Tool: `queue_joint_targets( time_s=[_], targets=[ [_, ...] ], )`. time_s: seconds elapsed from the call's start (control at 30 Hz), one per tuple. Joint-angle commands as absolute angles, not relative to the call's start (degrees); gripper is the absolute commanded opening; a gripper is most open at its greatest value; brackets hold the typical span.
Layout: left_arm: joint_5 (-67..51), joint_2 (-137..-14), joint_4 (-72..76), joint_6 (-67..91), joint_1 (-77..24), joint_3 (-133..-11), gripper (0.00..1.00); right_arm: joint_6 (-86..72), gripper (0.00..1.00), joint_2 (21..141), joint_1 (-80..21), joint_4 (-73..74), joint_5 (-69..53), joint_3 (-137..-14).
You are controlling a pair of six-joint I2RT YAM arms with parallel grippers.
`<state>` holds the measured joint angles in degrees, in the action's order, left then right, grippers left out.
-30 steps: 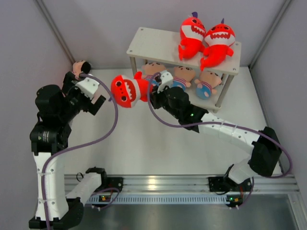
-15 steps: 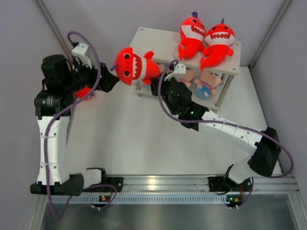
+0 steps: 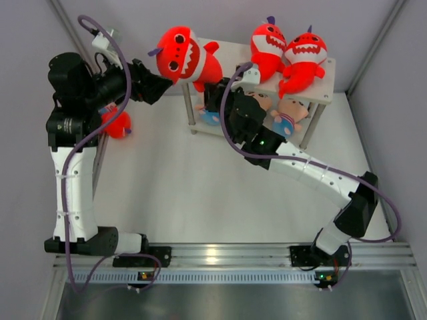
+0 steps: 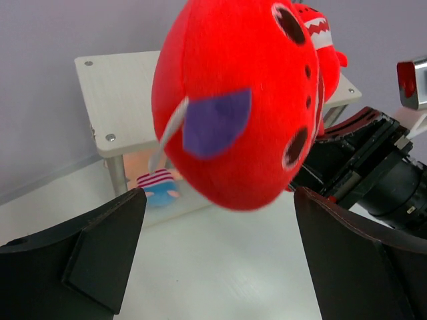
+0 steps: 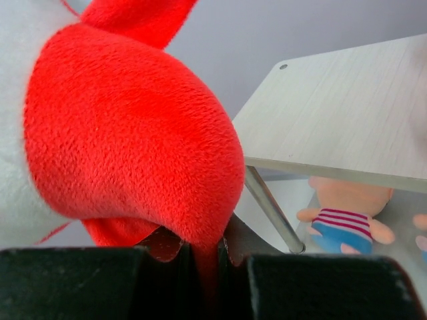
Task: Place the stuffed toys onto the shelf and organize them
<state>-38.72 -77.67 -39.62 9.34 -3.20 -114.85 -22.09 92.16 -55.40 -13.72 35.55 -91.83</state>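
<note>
At the far left, the left hand is spread as wide as it goes and holds nothing. In its wrist view both fingers flank the toy ahead without touching it, so it looks ready to steady or take it.

Below that arm, a red plush, probably another shark, lies on the worktop, not yet shelved.

The red shark hangs in the air over the left end of the shelf, mouth up. The right hand is nearly closed on a thin fold of its red fabric. That pinch lets the body dangle free above the board.

The left end of the top tier is bare, likely the spot meant for it, since two red sharks already lie side by side on the right end.

On the lower tier lie the striped-shirt dolls, so each kind gets its own level.
</note>
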Motion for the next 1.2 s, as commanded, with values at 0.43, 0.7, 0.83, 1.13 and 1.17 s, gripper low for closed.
queue_joint_targets(
  time_s=[0.43, 0.7, 0.83, 1.13, 1.17],
  targets=[
    [-32.5, -88.6, -27.3, 14.2, -9.3, -120.4, 0.0, -18.2, 0.0, 90.4, -58.2, -19.3, 33.5, -89.2],
    [-31.6, -94.6, -22.5, 14.8, -9.4, -124.1, 0.0, -14.0, 0.43, 85.3, -58.2, -22.6, 24.3, -83.5],
    [-36.9, -97.4, -22.1, 14.9, -9.3, -126.1, 0.0, -10.6, 0.71, 80.2, -57.9, -21.0, 24.9, -78.7],
    [-54.6, -87.1, -23.4, 7.9, -9.3, -115.7, 0.0, 7.7, 0.86, 63.3, -50.7, 6.6, 0.6, -81.2],
    [-55.5, -86.4, -23.8, 8.0, -9.3, -114.4, 0.0, 8.9, 0.87, 63.5, -49.3, 9.6, -3.4, -85.2]
  ],
)
